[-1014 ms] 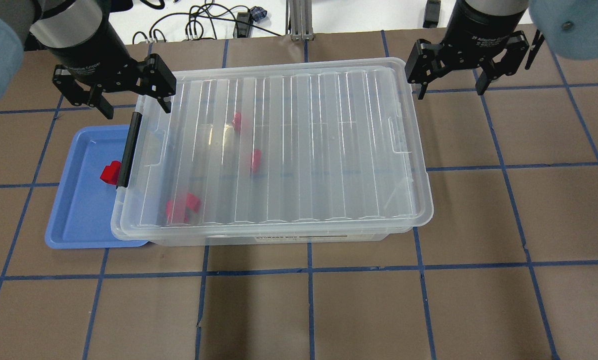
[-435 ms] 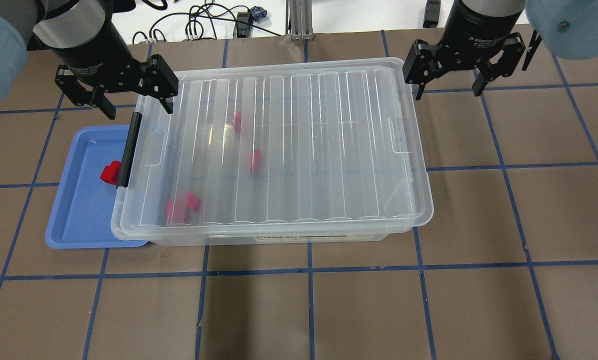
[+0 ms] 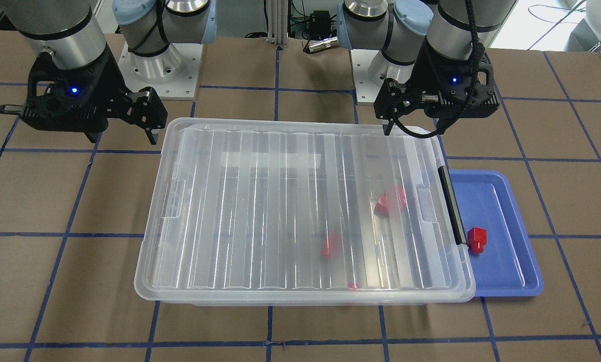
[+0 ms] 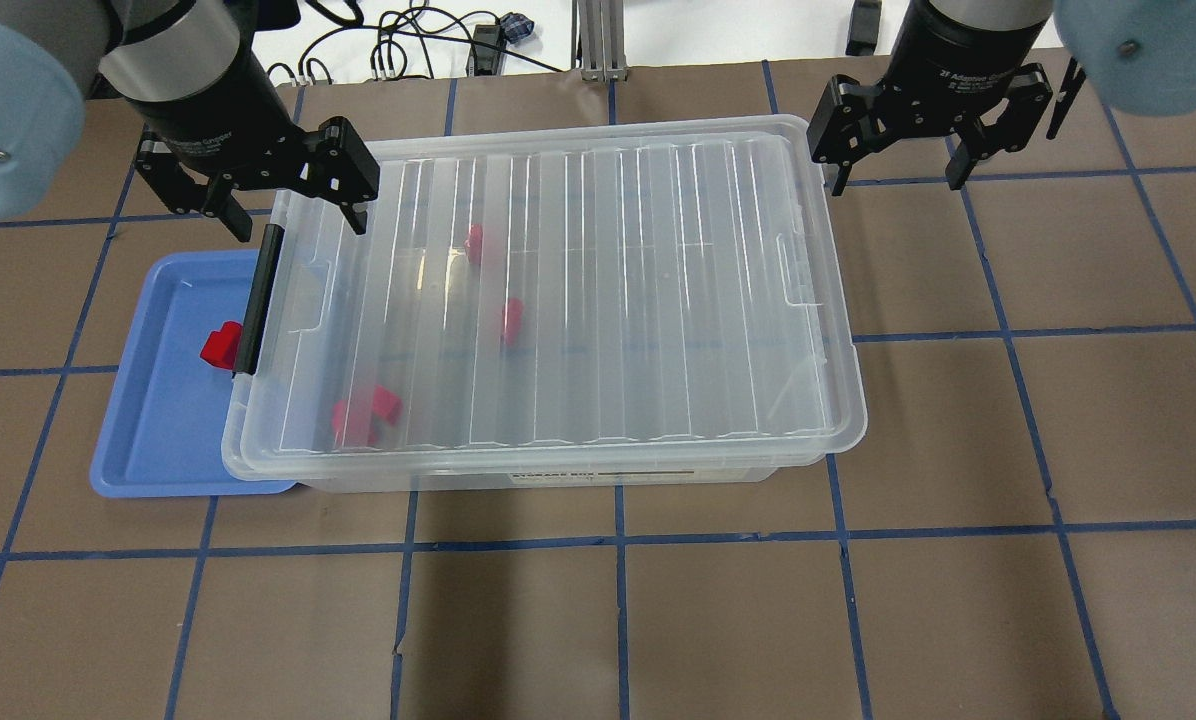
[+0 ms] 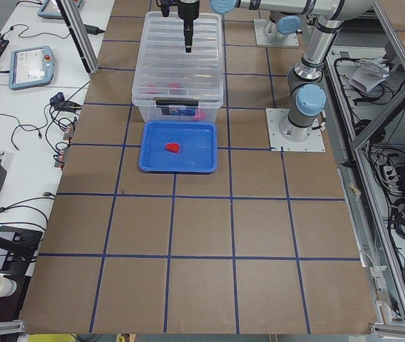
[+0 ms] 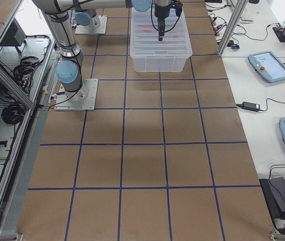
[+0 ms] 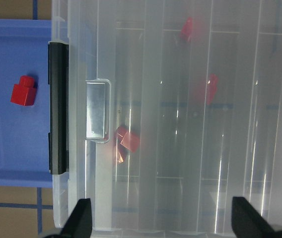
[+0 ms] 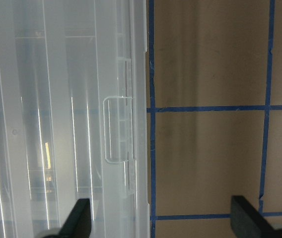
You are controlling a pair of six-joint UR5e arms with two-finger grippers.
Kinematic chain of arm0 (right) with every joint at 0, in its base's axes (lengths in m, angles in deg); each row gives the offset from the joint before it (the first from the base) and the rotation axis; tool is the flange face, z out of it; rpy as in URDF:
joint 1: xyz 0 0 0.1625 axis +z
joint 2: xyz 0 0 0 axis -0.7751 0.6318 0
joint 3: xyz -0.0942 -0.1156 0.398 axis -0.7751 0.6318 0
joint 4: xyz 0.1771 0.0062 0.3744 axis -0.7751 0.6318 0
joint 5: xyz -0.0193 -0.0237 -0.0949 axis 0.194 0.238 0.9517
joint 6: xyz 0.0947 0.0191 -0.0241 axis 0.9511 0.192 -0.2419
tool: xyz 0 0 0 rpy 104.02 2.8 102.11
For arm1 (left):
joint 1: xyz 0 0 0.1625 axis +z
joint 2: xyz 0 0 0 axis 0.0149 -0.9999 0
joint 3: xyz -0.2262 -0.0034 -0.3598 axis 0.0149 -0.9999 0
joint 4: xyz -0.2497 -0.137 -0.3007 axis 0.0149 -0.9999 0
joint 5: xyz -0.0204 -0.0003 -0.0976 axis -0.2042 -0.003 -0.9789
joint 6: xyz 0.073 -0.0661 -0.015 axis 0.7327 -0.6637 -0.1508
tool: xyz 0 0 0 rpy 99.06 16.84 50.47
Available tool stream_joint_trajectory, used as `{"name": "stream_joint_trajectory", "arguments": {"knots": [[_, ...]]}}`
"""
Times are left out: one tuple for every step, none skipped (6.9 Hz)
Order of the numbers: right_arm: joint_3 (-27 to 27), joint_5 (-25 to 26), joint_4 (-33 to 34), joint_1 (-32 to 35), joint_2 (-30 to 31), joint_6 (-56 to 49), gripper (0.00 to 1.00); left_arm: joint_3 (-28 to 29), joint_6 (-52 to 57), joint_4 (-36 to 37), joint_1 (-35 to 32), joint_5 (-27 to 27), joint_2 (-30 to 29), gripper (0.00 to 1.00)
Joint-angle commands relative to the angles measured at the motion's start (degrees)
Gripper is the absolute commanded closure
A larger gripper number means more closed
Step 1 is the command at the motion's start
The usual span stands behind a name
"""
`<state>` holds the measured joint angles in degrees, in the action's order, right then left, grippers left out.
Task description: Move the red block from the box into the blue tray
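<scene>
White print on the right gripper (image 4: pixel 896 183) reads "2F Adaptive Gripper"; the left gripper (image 4: pixel 301 230) shows the same words, less clearly. The label (image 4: pixel 558 478) on the box (image 4: pixel 678 474) is too blurred to read.

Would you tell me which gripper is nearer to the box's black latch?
Left. The left gripper hovers over a corner of the box beside the latch; the right gripper hangs past the opposite end.

Boxed red blocks (image 4: pixel 511 320): blurred through the ribbed lid (image 4: pixel 658 300); I count about four.
Blue tray (image 4: pixel 148 430): overhead, one edge hides under the box (image 4: pixel 708 470) rim.
Red block (image 4: pixel 218 347) in tray: overhead, the black latch (image 4: pixel 258 300) covers part.
My left gripper's fingers (image 7: pixel 80 218): cropped by the wrist view's bottom edge.
</scene>
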<state>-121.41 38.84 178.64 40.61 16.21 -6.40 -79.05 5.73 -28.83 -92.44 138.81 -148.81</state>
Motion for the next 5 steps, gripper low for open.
{"name": "stream_joint_trajectory", "arguments": {"knots": [[-0.03, -0.03, 1.31, 0.06, 0.02, 0.07, 0.00, -0.01, 0.93, 0.08, 0.18, 0.09, 0.43, 0.00], [0.06, -0.03, 1.31, 0.15, 0.02, 0.50, 0.00, -0.10, 0.93, 0.08, 0.27, -0.17, 0.44, 0.00], [0.06, -0.03, 1.31, 0.15, 0.02, 0.77, 0.00, -0.10, 0.84, 0.08, 0.27, 0.26, 0.52, 0.00], [0.06, -0.12, 1.49, 0.15, -0.07, 0.77, 0.00, -0.10, 0.84, 0.08, 0.27, 0.09, 0.44, 0.00], [-0.03, -0.03, 1.84, 0.15, -0.33, 0.68, 0.00, -0.19, 0.84, 0.16, 0.18, -0.08, 0.44, 0.00]]}}
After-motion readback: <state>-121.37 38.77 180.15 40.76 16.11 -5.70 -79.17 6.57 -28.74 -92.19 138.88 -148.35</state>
